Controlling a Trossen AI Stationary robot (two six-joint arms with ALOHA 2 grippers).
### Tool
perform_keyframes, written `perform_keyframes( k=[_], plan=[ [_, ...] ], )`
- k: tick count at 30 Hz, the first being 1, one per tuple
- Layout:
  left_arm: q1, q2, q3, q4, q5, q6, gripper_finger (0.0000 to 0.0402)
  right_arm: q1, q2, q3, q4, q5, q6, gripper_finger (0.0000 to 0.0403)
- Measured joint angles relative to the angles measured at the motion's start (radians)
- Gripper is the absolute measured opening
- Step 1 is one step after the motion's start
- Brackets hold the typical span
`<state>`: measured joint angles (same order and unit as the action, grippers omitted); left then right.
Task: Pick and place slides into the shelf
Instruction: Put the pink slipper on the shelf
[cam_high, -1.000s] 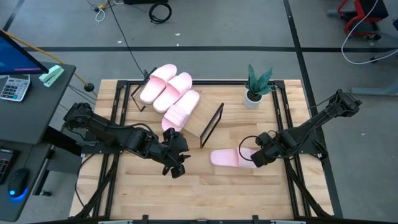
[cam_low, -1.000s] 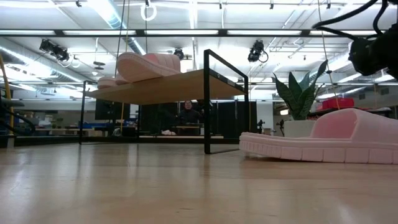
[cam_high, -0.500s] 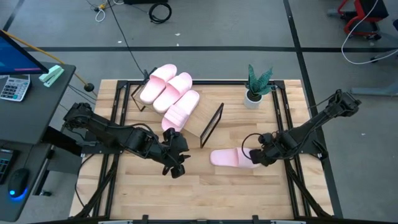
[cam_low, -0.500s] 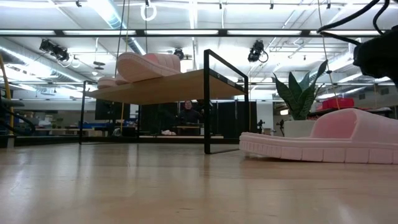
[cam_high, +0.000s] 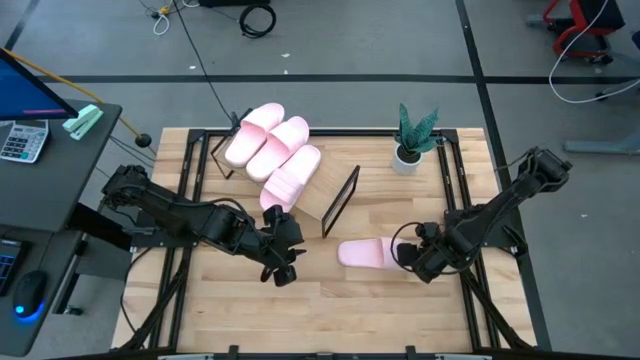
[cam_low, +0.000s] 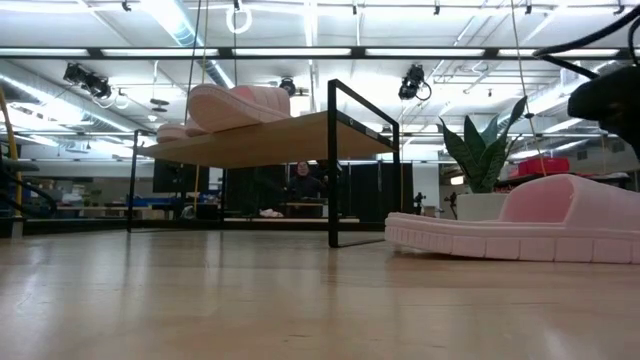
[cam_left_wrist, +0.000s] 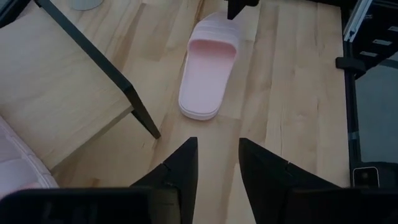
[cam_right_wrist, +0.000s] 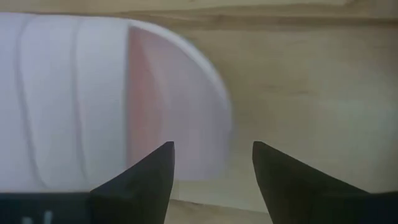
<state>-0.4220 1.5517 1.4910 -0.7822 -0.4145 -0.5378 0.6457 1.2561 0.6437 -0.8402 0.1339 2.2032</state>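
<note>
The slatted wooden table (cam_high: 330, 310) takes up most of the floor here, with both dark arms reaching in over it from either side. Toward its far left part stands the shelf (cam_high: 318, 190), a low rack with a pale plank top and thin black wire end frames, set at a slant. Three pink slides (cam_high: 272, 152) lie side by side on the plank, packed against each other toward the shelf's far end; from table height they show as a pink hump (cam_low: 238, 105) on the raised board.

The fourth slide (cam_high: 368, 254) is not on the shelf: it lies flat on the table, sole down, just in front of the shelf's near black frame, strap end toward the right arm. The right gripper (cam_high: 412, 256) sits right at that strap end, fingers spread apart with nothing between them; its own camera looks past the two dark fingers (cam_right_wrist: 144, 177) onto the pink strap (cam_right_wrist: 74, 99) close ahead.

The left gripper (cam_high: 283, 268) hangs over the table near the shelf's near corner, fingers (cam_left_wrist: 180, 165) part-way apart and empty, the loose slide (cam_left_wrist: 208, 74) well ahead of them.

A small potted plant (cam_high: 411, 138) stands at the far edge of the table
</note>
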Motion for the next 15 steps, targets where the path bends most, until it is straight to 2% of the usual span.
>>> perform_keyframes(
  k=[15],
  plan=[
    [0.000, 0.000, 0.000, 0.000, 0.000, 0.007, 0.0120, -0.001, 0.140, 0.000, 0.072, 0.050, 0.017, 0.0222]
  ],
)
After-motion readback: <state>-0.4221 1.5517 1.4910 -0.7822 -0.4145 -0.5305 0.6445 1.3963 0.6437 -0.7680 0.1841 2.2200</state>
